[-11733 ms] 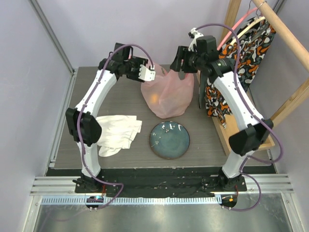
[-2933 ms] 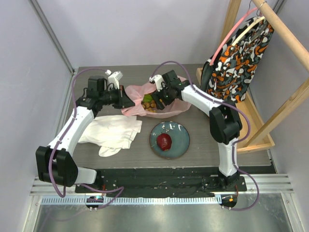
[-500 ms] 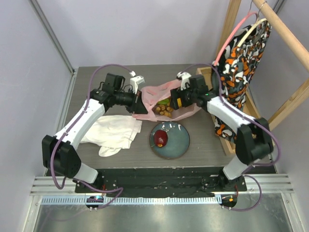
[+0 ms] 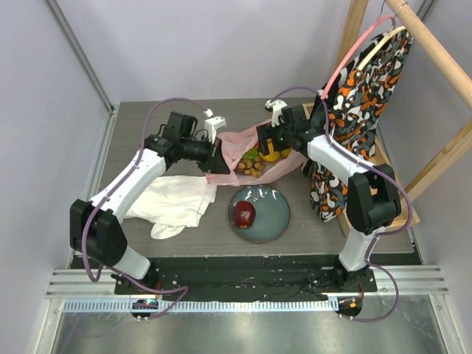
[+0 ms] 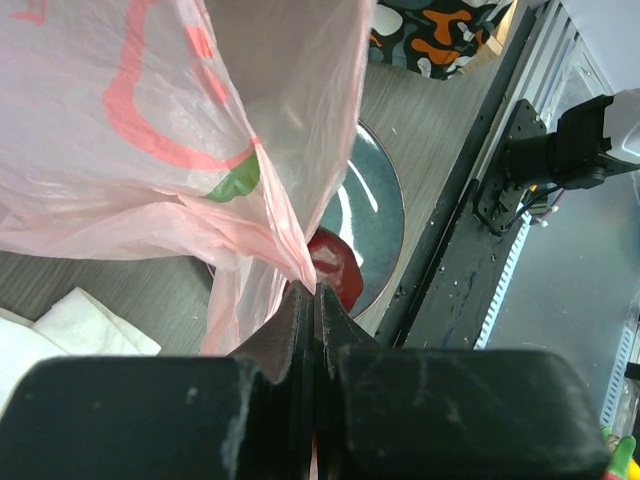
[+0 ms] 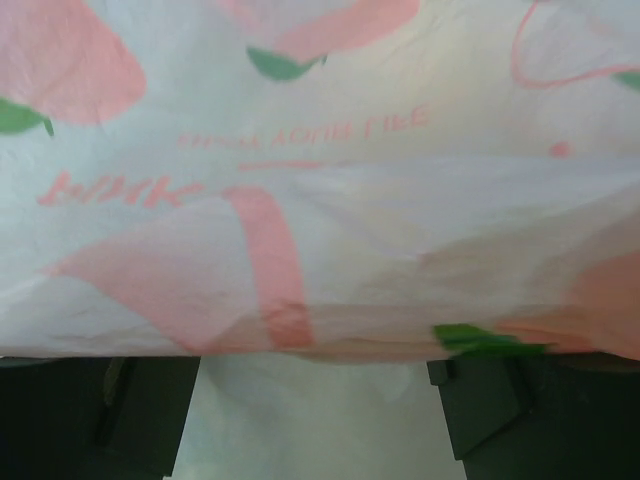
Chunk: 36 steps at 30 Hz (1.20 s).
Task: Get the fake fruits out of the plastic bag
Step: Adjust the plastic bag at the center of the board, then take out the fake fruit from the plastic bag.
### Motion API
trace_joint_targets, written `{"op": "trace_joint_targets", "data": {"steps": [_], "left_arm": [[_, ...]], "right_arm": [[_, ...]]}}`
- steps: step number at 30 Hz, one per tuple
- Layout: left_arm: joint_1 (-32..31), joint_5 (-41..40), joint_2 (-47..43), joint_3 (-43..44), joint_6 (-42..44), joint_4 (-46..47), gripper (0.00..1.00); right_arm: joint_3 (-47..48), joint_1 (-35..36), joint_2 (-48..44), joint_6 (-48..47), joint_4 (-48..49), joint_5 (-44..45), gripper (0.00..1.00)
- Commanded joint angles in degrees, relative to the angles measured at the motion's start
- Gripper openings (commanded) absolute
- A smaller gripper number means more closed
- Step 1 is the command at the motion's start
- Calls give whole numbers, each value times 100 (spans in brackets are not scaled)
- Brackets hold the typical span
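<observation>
Bag (image 5: 150, 190) edge within left claw (image 5: 313, 296)

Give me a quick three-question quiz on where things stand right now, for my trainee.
1. True or false: the apple lies on the plate.
2. The left end effector is: A open; B shut on nothing; C shut on the plastic bag.
3. Name the brownish fruit bunch visible in the bag's mouth.
Key: 1 true; 2 C; 3 the longans.
</observation>
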Motion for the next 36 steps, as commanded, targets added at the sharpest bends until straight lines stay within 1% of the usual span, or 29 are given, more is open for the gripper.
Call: {"op": "trace_joint_targets", "data": {"steps": [1, 3, 7, 10, 15, 16, 17, 19, 20, 22, 23, 26, 27, 29, 30, 32, 33, 36], "left_arm": [[-29, 70, 30, 257, -27, 240, 0], [-29, 71, 56, 309, -9, 205, 0], [-20, 97, 109, 406, 78, 126, 0], [-29, 88, 118, 424, 96, 108, 0], [-29, 71, 135, 433, 114, 160, 0], [-29, 71, 135, 433, 105, 178, 0], [-29, 71, 144, 433, 105, 187, 0], [-29, 71, 161, 424, 87, 204, 0], [-29, 62, 170, 415, 79, 213, 0], [-20, 62, 170, 415, 61, 222, 0], [-29, 62, 162, 415, 61, 222, 0], [-20, 71, 153, 406, 61, 248, 0], [-29, 62, 153, 415, 61, 266, 0], [-29, 62, 144, 415, 70, 284, 0], [-29, 62, 144, 406, 79, 284, 0], [-29, 44, 161, 397, 79, 319, 0], [-29, 53, 170, 397, 79, 327, 0], [-29, 62, 197, 459, 79, 328, 0]], "right_arm": [[686, 2, 454, -428, 223, 258, 93], [907, -7, 874, -542, 126, 267, 94], [1311, 2, 1429, -832, 144, 355, 96], [1523, 10, 1641, -1052, -40, 320, 96], [1331, 11, 1598, -1202, -147, 337, 95], [1286, 2, 1571, -1210, -94, 337, 93], [1242, 10, 1554, -1219, -68, 303, 84], [1084, 11, 1501, -1202, 107, 285, 71], [1049, 11, 1431, -1176, 169, 285, 62], [1066, 10, 1352, -1132, 222, 267, 55], [1092, 19, 1238, -1157, 205, 215, 49], [1084, 19, 957, -1245, 48, 109, 43], [1066, 19, 878, -1263, -66, 31, 40], [970, 19, 711, -1246, -181, -75, 38], [926, 11, 518, -1237, -277, -198, 35], [768, 28, 342, -1176, -296, -260, 33], [732, 19, 236, -1149, -313, -278, 30], [776, 20, 121, -1131, -593, -339, 29]]}}
